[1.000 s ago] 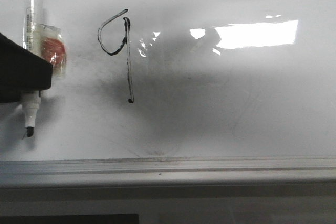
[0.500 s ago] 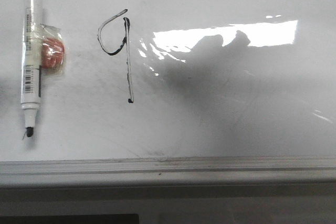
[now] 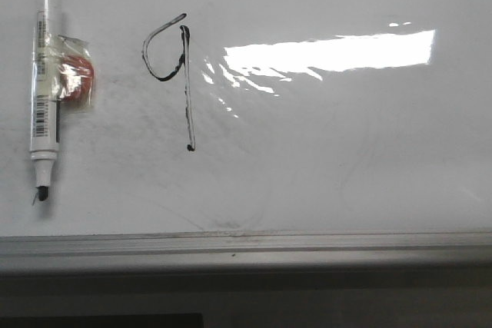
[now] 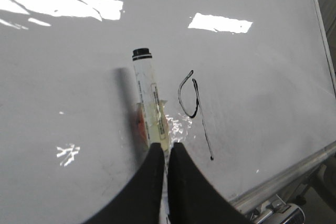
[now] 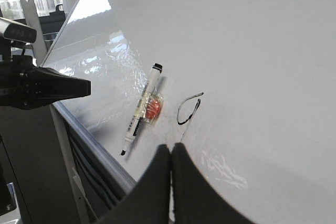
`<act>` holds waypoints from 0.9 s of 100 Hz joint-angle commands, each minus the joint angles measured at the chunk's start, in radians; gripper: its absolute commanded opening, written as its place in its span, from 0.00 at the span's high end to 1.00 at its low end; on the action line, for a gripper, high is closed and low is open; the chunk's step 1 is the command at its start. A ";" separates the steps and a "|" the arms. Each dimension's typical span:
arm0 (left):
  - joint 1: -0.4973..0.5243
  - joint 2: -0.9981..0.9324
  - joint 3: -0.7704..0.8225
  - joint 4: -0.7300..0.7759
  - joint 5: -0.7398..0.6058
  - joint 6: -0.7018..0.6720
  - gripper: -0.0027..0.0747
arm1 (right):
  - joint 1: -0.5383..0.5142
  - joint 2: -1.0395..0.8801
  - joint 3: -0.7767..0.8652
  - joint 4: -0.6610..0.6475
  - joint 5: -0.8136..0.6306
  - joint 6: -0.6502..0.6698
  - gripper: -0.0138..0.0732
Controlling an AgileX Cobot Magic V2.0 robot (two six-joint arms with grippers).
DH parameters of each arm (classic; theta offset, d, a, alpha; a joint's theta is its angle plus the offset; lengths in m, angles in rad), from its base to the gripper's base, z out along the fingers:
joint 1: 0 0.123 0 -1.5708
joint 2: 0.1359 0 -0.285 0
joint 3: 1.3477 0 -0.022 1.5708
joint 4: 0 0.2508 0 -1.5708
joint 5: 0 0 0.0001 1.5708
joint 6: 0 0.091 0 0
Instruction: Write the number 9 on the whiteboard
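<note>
The number 9 (image 3: 188, 105) is drawn in thin black line on the whiteboard (image 3: 346, 159), left of the middle. A white marker (image 3: 46, 74) with an orange piece in clear wrap (image 3: 77, 74) lies flat on the board to the left of the 9, tip towards the frame. No gripper shows in the front view. My left gripper (image 4: 167, 148) is shut and empty, drawn back to the left, clear of the marker (image 4: 147, 87) and the 9 (image 4: 203, 124). My right gripper (image 5: 171, 148) is shut and empty, off the board near the 9 (image 5: 179, 115).
The board's silver-grey frame (image 3: 246, 243) runs along the near edge. Bright glare (image 3: 330, 51) lies on the board right of the 9. In the right wrist view the left arm's black body (image 5: 47, 85) hangs beyond the board's edge.
The left gripper, which covered the marker's middle a second ago, has pulled back out of the front view. The marker lies still. The shadows on the board have cleared.
</note>
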 commanded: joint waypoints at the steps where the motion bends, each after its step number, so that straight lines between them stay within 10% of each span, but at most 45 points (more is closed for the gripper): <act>1: -0.001 -0.025 -0.007 0.007 -0.053 0.004 0.99 | -0.001 -0.069 0.020 -0.010 -0.089 -0.006 0.92; 90: -0.001 -0.035 0.002 0.005 -0.039 0.004 0.99 | -0.001 -0.155 0.068 -0.010 -0.089 -0.006 0.92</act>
